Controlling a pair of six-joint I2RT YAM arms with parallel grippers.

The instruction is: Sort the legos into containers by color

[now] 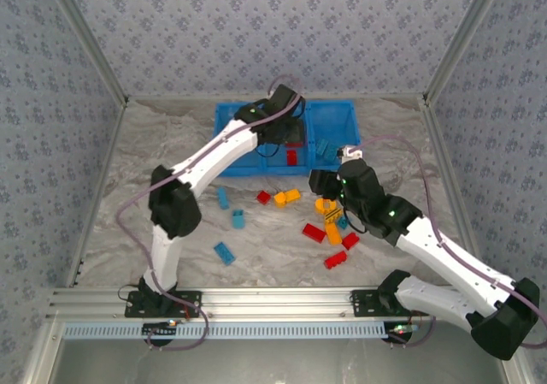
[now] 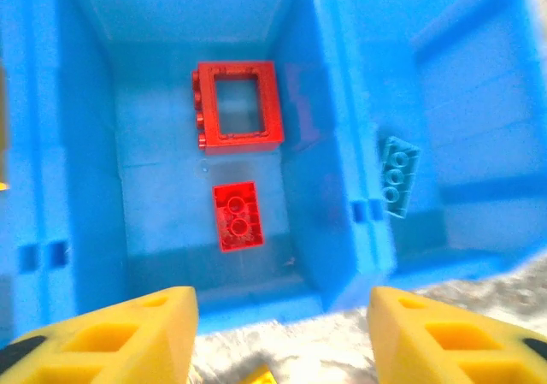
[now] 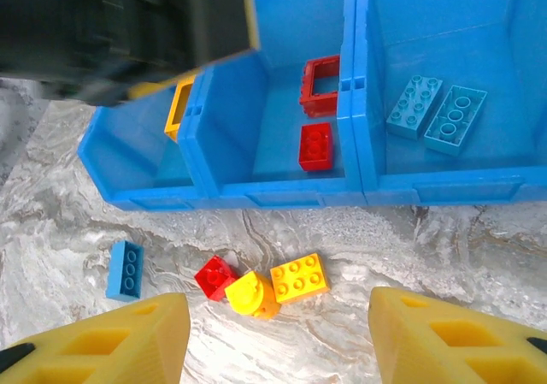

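The blue bin (image 1: 329,119) has three containers side by side. The middle one holds a red frame (image 2: 238,106) and a red brick (image 2: 238,217); the right one holds two light blue bricks (image 3: 414,106), and the left one an orange frame (image 3: 178,102). My left gripper (image 2: 282,333) hangs open over the middle container's front wall with nothing between its fingers. My right gripper (image 3: 278,341) is open above a red brick (image 3: 214,275), a yellow rounded piece (image 3: 252,293) and an orange brick (image 3: 299,277) on the table. More legos lie loose, among them a blue brick (image 1: 225,253).
Red and orange bricks cluster under the right arm (image 1: 336,259). Three blue bricks (image 1: 238,220) lie left of centre. The left arm's dark wrist (image 3: 128,25) hangs over the bin's left end. Patterned walls enclose the marbled table (image 1: 171,144).
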